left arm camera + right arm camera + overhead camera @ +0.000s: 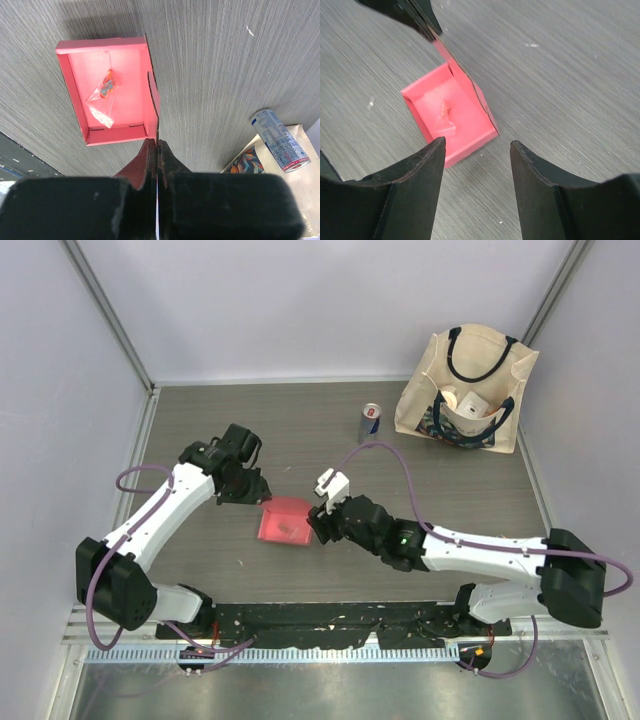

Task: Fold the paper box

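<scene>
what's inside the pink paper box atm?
A small clear plastic bag with something orange in it lies on the floor of the paper box. The patch of floor under the bag is covered.

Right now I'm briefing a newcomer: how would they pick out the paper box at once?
On the grey table, look near the middle. The paper box is the shallow pink-red open tray there, unlike the blue can and cream bag at the far right.
</scene>
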### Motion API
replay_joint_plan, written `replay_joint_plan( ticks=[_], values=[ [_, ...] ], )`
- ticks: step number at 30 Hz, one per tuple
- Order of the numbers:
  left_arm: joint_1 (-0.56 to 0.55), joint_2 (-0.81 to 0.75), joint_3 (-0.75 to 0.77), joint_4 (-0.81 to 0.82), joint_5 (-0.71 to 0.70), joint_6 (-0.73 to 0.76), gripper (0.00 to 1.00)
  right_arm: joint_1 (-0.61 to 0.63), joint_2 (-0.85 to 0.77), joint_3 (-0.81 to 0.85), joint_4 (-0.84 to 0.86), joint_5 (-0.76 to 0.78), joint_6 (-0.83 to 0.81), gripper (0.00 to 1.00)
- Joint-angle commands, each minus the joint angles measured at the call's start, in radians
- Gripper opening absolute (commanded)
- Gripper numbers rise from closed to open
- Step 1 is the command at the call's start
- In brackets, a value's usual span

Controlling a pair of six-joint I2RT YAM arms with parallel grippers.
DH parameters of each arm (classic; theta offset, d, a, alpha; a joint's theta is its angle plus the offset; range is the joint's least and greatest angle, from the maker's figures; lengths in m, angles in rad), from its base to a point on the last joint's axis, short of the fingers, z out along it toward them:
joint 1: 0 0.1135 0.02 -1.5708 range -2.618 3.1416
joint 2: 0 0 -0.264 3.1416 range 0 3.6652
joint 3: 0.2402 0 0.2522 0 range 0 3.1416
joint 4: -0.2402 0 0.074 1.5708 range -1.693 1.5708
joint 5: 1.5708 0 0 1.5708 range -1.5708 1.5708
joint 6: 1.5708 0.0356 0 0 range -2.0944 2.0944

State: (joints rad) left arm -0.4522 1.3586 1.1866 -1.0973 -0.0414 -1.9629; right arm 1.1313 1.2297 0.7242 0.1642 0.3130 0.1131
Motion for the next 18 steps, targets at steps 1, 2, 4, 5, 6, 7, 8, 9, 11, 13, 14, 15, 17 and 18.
replay_joint_plan(
  ticks=[1,2,4,5,6,7,8,9,11,13,14,15,17,18],
  values=[
    [-0.006,-0.019,0.010,-0.021,-0.020,-0.010,0.00,-0.075,0.063,0.076,-0.031,-0.044,-0.055,0.58],
    [-0.005,-0.019,0.008,-0.019,-0.021,-0.008,0.00,-0.094,0.076,0.073,-0.017,-0.067,-0.059,0.57],
    [-0.005,-0.023,0.004,-0.022,-0.025,-0.004,0.00,-0.135,0.088,0.063,0.035,-0.135,-0.079,0.56],
    [-0.006,-0.024,0.001,-0.019,-0.026,-0.004,0.00,-0.140,0.105,0.070,0.044,-0.153,-0.092,0.55],
    [-0.006,-0.026,-0.002,-0.018,-0.025,-0.002,0.00,-0.140,0.114,0.076,0.054,-0.178,-0.104,0.54],
    [-0.005,-0.026,-0.010,-0.010,-0.023,-0.004,0.00,-0.140,0.125,0.084,0.057,-0.189,-0.108,0.53],
    [-0.006,-0.027,-0.016,-0.004,-0.018,-0.005,0.00,-0.140,0.138,0.101,0.058,-0.201,-0.131,0.51],
    [-0.006,-0.027,-0.022,0.004,-0.015,-0.008,0.00,-0.139,0.160,0.109,0.057,-0.222,-0.136,0.50],
    [-0.006,-0.029,-0.033,0.022,-0.008,-0.008,0.00,-0.139,0.181,0.124,0.064,-0.229,-0.142,0.48],
    [-0.005,-0.029,-0.032,0.020,-0.017,-0.010,0.00,-0.139,0.205,0.132,0.061,-0.250,-0.156,0.47],
    [-0.006,-0.030,-0.030,0.020,-0.020,-0.008,0.00,-0.140,0.208,0.142,0.051,-0.258,-0.161,0.46],
    [-0.005,-0.030,-0.030,0.019,-0.023,-0.010,0.00,-0.139,0.209,0.141,0.041,-0.258,-0.158,0.46],
    [-0.005,-0.035,-0.028,0.020,-0.031,-0.011,0.00,-0.139,0.195,0.129,0.034,-0.238,-0.155,0.46],
    [-0.005,-0.036,-0.027,0.022,-0.032,-0.011,0.00,-0.139,0.189,0.127,0.028,-0.235,-0.151,0.47]
  ],
)
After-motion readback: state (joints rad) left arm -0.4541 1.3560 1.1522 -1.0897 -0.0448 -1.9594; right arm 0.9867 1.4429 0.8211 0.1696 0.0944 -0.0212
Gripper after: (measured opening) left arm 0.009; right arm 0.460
